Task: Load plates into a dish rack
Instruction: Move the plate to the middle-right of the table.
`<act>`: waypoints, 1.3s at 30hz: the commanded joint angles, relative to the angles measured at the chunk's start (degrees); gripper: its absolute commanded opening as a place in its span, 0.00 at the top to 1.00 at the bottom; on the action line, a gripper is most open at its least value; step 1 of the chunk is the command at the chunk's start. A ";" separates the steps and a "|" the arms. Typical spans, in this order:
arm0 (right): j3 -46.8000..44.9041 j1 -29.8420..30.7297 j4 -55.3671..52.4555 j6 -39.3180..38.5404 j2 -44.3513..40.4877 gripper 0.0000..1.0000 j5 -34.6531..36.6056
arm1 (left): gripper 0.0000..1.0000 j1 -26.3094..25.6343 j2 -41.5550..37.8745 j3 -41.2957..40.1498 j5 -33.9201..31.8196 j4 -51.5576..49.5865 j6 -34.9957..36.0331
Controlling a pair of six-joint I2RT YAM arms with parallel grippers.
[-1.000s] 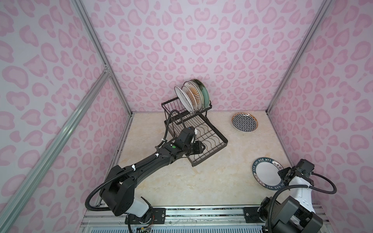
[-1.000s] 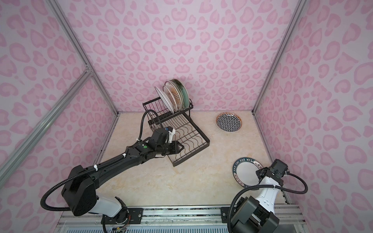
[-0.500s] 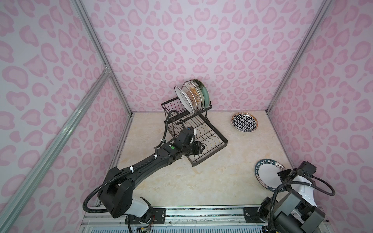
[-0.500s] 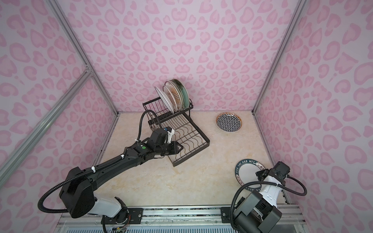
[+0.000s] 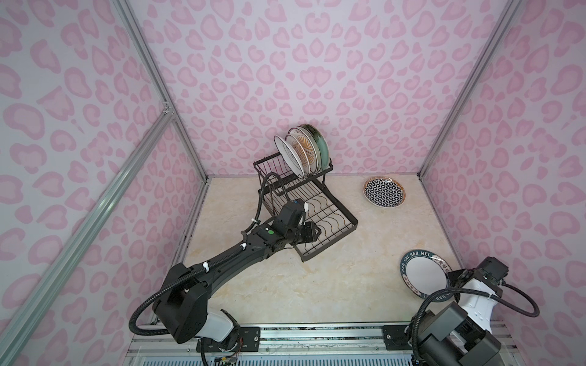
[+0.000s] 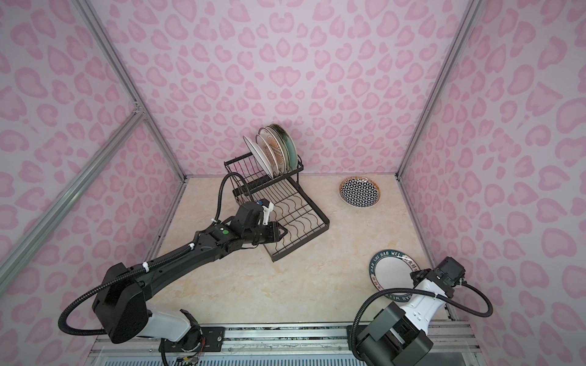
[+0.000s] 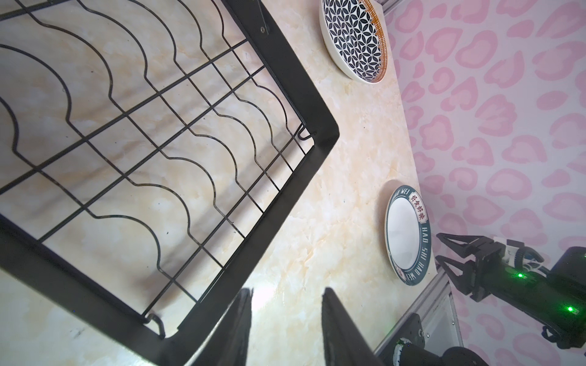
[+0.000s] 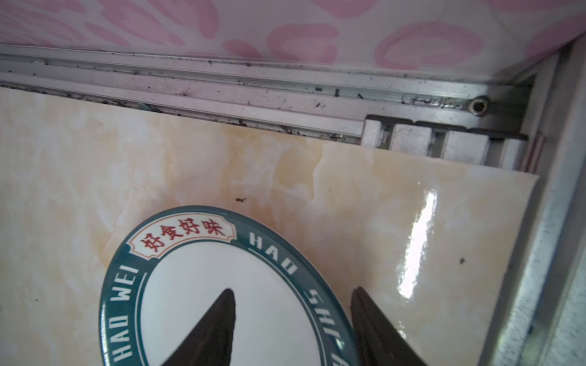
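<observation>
Two plates lie flat on the table (image 5: pixel 317 285), outside the rack (image 5: pixel 331 242): a geometric plate (image 5: pixel 384 196) near the back wall (image 5: pixel 285 63), and a lettered plate (image 5: pixel 423 275) at the front right corner. The other plates (image 5: pixel 301 152) stand on edge, packed side by side, in the rack's raised basket (image 5: pixel 269 168) at the back.

I have the right gripper (image 8: pixel 293 291) at the lettered plate's edge with its jaws spread. One finger (image 8: pixel 215 326) is over the white centre and the other is beyond the teal rim. I cannot tell whether either touches the plate.

My left gripper (image 7: pixel 285 317) hovers at the front corner of the tray (image 7: pixel 288 202), jaws parted, with only bare table between them. Pink-patterned walls close in the scene.
</observation>
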 commanded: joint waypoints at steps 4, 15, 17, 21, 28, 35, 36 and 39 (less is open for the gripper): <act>-1.68 -3.67 2.19 0.01 3.50 0.41 -5.76 | 0.60 -0.02 -0.84 -0.35 -0.28 0.55 0.34; -2.49 -3.60 7.15 -2.62 11.78 0.42 -16.77 | 0.61 -0.01 -1.53 -1.72 -0.63 1.80 -0.61; -2.96 -2.97 8.37 -2.95 11.47 0.44 -18.49 | 0.61 0.00 -1.39 -2.12 -0.55 2.29 -0.86; -2.62 -0.11 8.98 -3.68 9.94 0.46 -19.23 | 0.61 0.00 -0.41 -2.34 0.22 3.13 -1.11; -1.76 10.73 9.74 -4.18 8.24 0.47 -18.40 | 0.61 -0.04 0.47 -2.75 0.68 4.62 -1.65; -2.54 21.81 12.74 -1.17 10.44 0.47 -17.40 | 0.61 -0.21 1.68 -4.29 1.40 7.80 -3.12; -2.88 22.79 13.32 -0.66 10.67 0.47 -17.39 | 0.61 -0.34 1.70 -4.52 1.41 8.25 -3.26; -3.75 24.91 15.06 0.78 11.47 0.47 -17.36 | 0.61 -0.62 1.44 -5.11 1.22 8.96 -3.86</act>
